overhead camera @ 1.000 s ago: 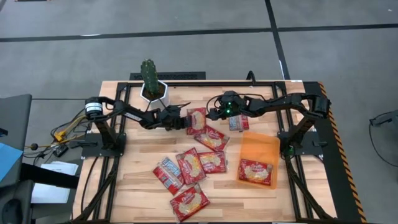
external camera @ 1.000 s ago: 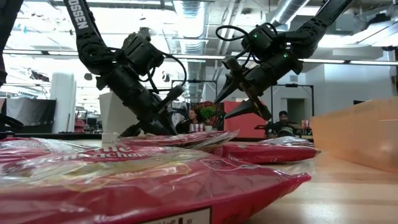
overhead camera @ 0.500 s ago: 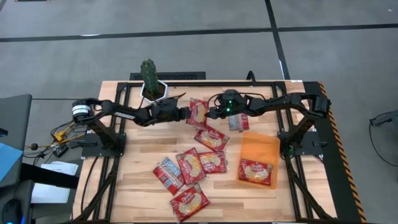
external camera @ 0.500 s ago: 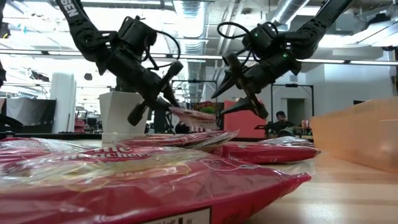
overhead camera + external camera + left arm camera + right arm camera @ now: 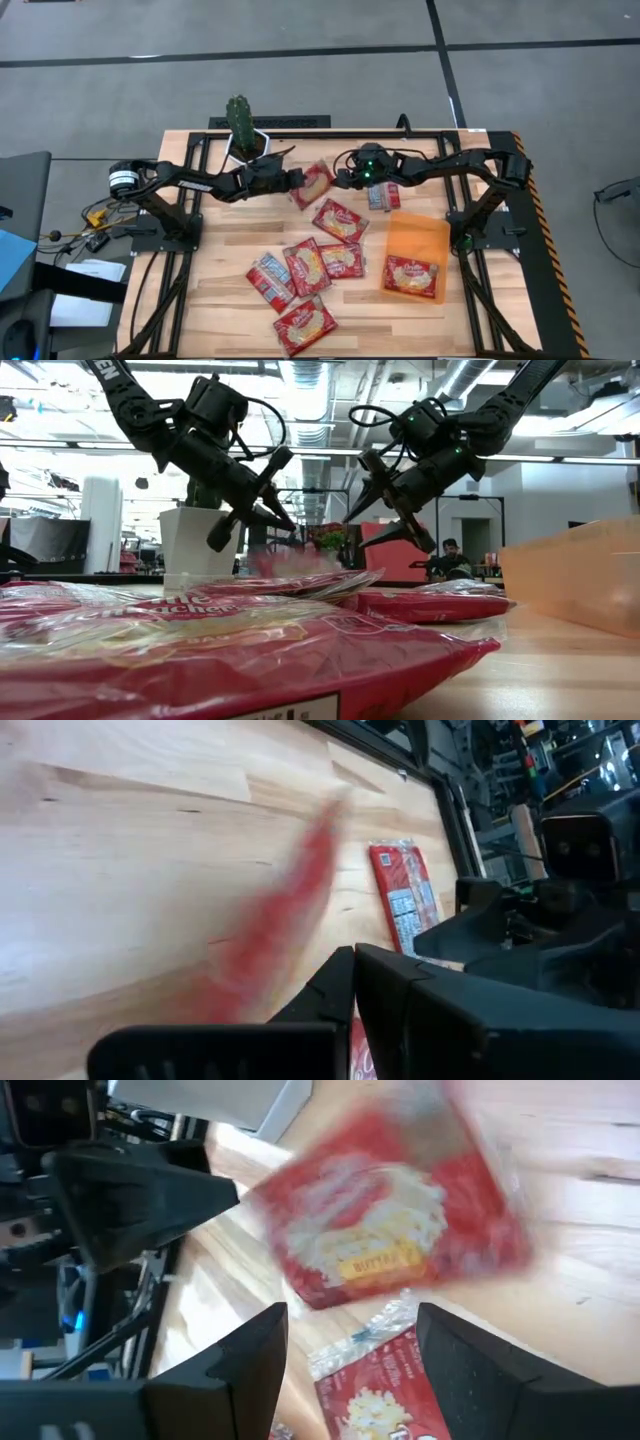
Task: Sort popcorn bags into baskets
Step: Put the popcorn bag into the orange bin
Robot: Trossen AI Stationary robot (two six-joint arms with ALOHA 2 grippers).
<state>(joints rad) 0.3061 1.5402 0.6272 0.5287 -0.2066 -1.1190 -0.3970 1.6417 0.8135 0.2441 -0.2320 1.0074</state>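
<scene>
two grippers meet over the far middle of the bench; the left gripper is closed, and a blurred popcorn bag sits just off its tip, hold unclear; the right gripper stands wide, empty, beside that bag; one bag lies in the orange basket; others scatter mid-bench.

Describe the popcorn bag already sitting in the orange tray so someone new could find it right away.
Start at the wooden table and find the orange tray on its right side, below the right arm. The popcorn bag lies flat in the tray's near end. It is the only bag inside the tray; all the others are outside it.
</scene>
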